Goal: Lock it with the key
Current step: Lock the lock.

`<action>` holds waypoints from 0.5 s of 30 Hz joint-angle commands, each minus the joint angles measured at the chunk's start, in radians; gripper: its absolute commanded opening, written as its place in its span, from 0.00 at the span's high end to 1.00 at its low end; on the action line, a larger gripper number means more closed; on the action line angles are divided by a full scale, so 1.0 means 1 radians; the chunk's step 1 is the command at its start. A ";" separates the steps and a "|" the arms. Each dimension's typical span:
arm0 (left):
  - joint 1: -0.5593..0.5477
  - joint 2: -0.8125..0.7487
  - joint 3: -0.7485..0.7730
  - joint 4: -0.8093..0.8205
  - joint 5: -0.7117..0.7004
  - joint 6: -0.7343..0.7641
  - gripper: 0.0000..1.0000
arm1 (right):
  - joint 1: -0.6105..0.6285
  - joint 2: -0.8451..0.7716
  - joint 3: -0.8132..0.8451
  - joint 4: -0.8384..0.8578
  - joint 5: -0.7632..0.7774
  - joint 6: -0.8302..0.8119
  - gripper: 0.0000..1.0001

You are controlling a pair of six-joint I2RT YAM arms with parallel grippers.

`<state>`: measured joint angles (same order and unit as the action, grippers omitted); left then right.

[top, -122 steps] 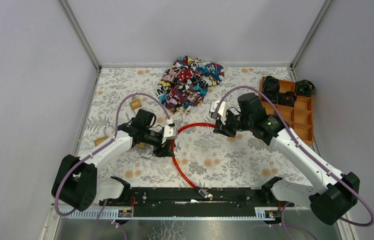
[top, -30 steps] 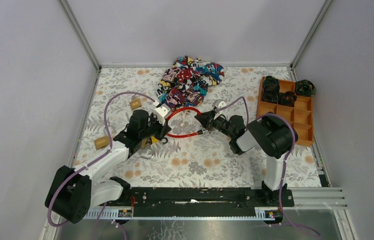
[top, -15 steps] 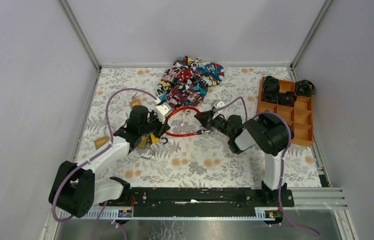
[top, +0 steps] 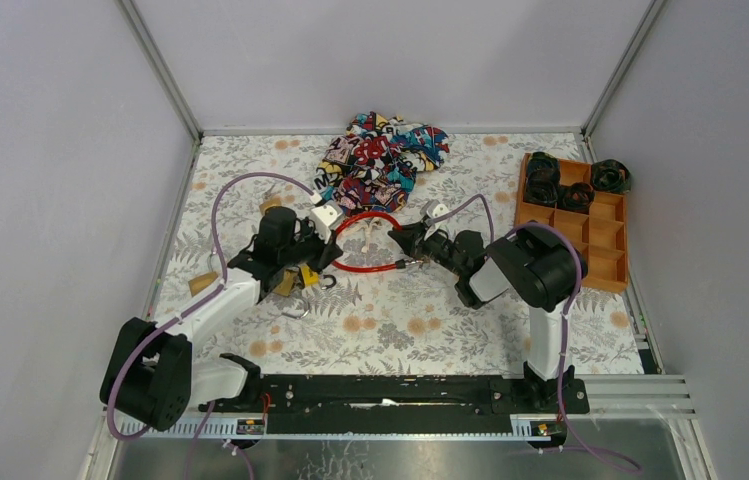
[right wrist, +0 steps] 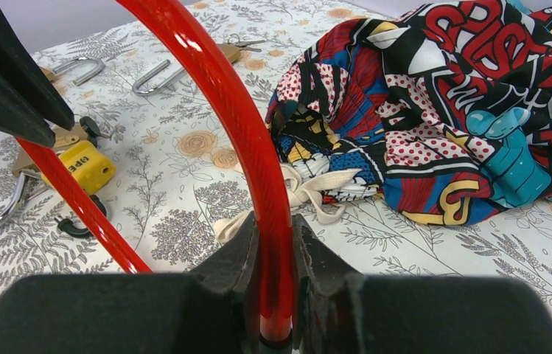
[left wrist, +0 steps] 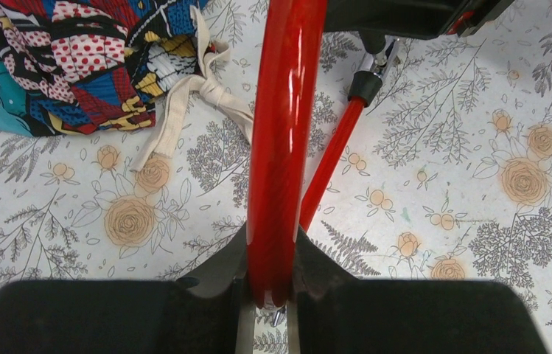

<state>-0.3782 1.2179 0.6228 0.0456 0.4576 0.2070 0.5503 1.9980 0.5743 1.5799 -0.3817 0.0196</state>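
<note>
A red cable lock [top: 365,268] forms a small loop at mid-table, held by both grippers. My left gripper [top: 326,250] is shut on one strand, seen running up between its fingers in the left wrist view [left wrist: 287,133]. My right gripper [top: 402,240] is shut on the cable near its other end [right wrist: 261,177]. The lower strand ends in a black collar with a metal tip [left wrist: 367,82], close under the right gripper. A yellow padlock [right wrist: 85,166] lies on the table below the left gripper [top: 308,277]. A key seems to lie by a brass padlock [right wrist: 237,49].
A colourful cloth bag [top: 380,160] lies just behind the loop, with its cream drawstring [left wrist: 191,103] trailing under the cable. Loose steel shackles [right wrist: 81,68] and brass padlocks [top: 202,284] lie at the left. An orange compartment tray [top: 605,240] holding dark rolls stands at the right.
Four seconds ago the cable trailed to the near rail; both grippers now hold it as a small loop. In the last second my left gripper shifted slightly back and left.
</note>
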 commanded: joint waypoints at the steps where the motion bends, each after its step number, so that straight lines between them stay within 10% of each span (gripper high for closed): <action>1: 0.001 0.001 0.045 0.065 0.069 -0.011 0.89 | 0.011 0.023 0.022 0.137 0.023 -0.052 1.00; 15: 0.001 0.078 0.127 0.150 0.176 -0.082 0.55 | 0.015 0.007 -0.001 0.138 -0.003 -0.086 1.00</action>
<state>-0.3786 1.2594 0.6930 0.0734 0.5507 0.1696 0.5510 2.0151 0.5762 1.5803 -0.3832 -0.0143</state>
